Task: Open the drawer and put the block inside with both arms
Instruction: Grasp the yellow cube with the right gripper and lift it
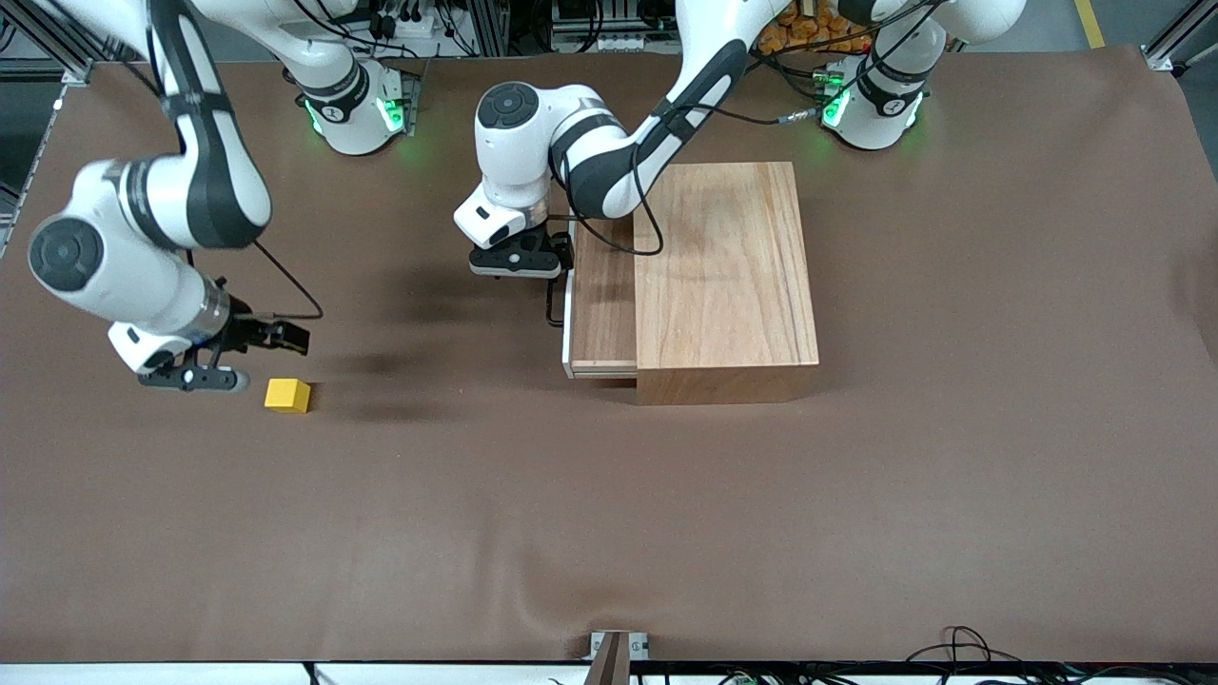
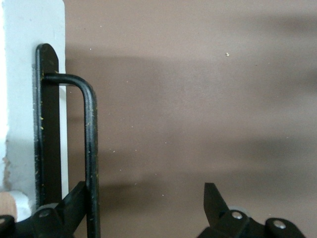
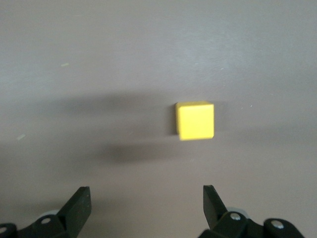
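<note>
Two steps are under way, neither finished. At centre frame in the front view the drawer (image 1: 603,309) stands partly pulled out of its box (image 1: 728,266), a strip of its wooden floor showing, its white panel facing the right arm's end of the table. The left gripper (image 1: 519,259), just upper left of that panel, hangs in front of the drawer. In the left wrist view its fingers (image 2: 212,198) are spread wide, one of them touching the handle (image 2: 89,148) near the lower left of that picture; they clamp nothing. Whether the drawer is out far enough is hard to judge; I would guess it needs more pull.

Still to do, as I judge it: grasp the block (image 1: 287,395), carry it over and set it in the drawer. It lies on the table (image 1: 609,533) at the left of the front view, well apart from the box and nearer the camera than the drawer front. The right gripper (image 1: 205,371) hovers just beside it, fingers wide apart and empty; the right wrist view shows the block (image 3: 195,120) at mid-frame, off to one side of the gap.

The block is a small bright yellow cube with crisp edges, resting flat.
</note>
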`<action>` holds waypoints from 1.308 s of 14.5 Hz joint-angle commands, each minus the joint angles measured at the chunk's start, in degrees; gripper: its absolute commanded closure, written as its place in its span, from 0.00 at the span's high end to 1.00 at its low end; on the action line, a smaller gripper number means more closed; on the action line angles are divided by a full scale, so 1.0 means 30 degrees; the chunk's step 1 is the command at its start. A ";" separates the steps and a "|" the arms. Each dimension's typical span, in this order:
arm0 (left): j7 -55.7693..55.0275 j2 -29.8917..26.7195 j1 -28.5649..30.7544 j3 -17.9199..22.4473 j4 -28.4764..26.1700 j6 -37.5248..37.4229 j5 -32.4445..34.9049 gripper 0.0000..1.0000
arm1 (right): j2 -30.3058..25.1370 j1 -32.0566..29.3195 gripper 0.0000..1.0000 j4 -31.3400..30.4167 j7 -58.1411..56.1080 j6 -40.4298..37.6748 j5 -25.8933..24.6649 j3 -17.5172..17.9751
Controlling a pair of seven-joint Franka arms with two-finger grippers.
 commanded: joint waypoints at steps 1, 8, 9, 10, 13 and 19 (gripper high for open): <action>-0.0628 0.0562 -0.0310 -0.0181 0.0994 0.0804 -0.0016 1.00 | 0.2436 -0.0754 1.00 0.1743 -0.0149 0.0433 -0.0254 0.0204; -0.1067 0.1002 -0.0780 -0.0180 0.1492 0.2124 -0.0103 1.00 | 0.3963 -0.1250 1.00 0.1365 -0.0703 0.1753 -0.0195 0.0204; -0.1067 0.0973 -0.0780 -0.0210 0.1492 0.2184 -0.0103 1.00 | 0.3993 -0.1368 1.00 0.1160 -0.1054 0.1724 -0.0195 0.0233; -0.1067 0.0973 -0.0780 -0.0239 0.1492 0.2474 -0.0103 1.00 | 0.4080 -0.1572 1.00 0.0868 -0.1434 0.1782 -0.0137 0.0234; -0.1096 0.0973 -0.0838 -0.0181 0.1492 0.3326 -0.0103 1.00 | 0.4489 -0.1750 1.00 0.0865 -0.1614 0.2571 -0.0078 0.0234; -0.1067 0.0127 -0.0722 -0.0210 0.1404 0.3239 -0.1127 1.00 | 0.5573 -0.1838 1.00 0.0836 -0.1877 0.3482 -0.0078 0.0234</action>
